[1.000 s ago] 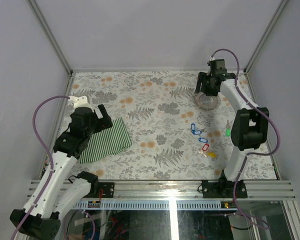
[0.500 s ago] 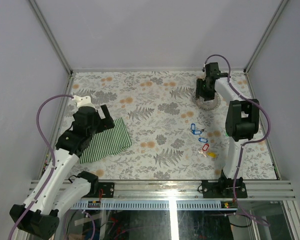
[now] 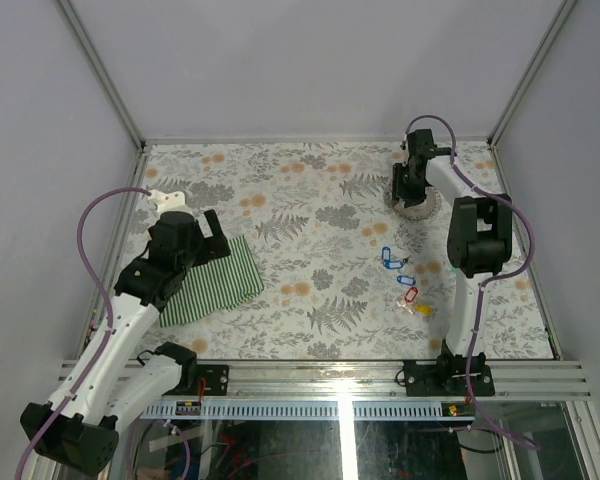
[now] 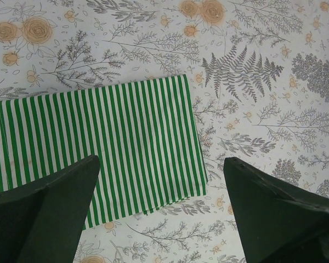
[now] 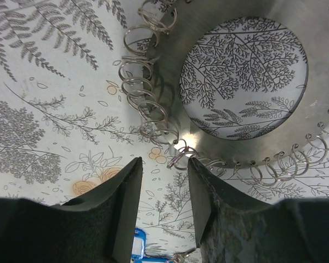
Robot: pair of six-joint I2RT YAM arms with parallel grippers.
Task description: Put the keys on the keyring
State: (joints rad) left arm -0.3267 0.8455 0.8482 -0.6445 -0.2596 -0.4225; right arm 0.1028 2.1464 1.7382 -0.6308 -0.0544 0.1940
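A table (image 3: 310, 215) covered in a grey fern and orange flower print fills the workspace. The left arm (image 3: 130, 300) reaches in from the near left corner, and the right arm (image 3: 485, 235) stretches from the near right edge to the far right corner. A green and white striped cloth (image 3: 218, 285) lies flat on the near left part of the table. The left gripper (image 3: 208, 235) hangs over the cloth's far edge. In the wrist view the left gripper's (image 4: 160, 161) jaws stand wide apart, with the cloth (image 4: 98, 148) spread between and beneath them and nothing held. The keyring (image 3: 413, 206) lies in the far right corner, a silvery metal loop with a row of small wire rings along its rim. The right gripper (image 3: 408, 185) points down at its near left edge. Seen from the right wrist, the right gripper (image 5: 163, 170) has its fingers (image 5: 126, 192) drawn narrow, with a slim gap between them. One small wire ring of the keyring (image 5: 236, 150) sits just at the mouth of that gap, and whether a pad touches it cannot be told. The keys (image 3: 405, 280), blue, red and yellow, lie scattered mid-right on the table, well apart from the keyring. Two blue tags peek out at the lower edge of the right wrist view.
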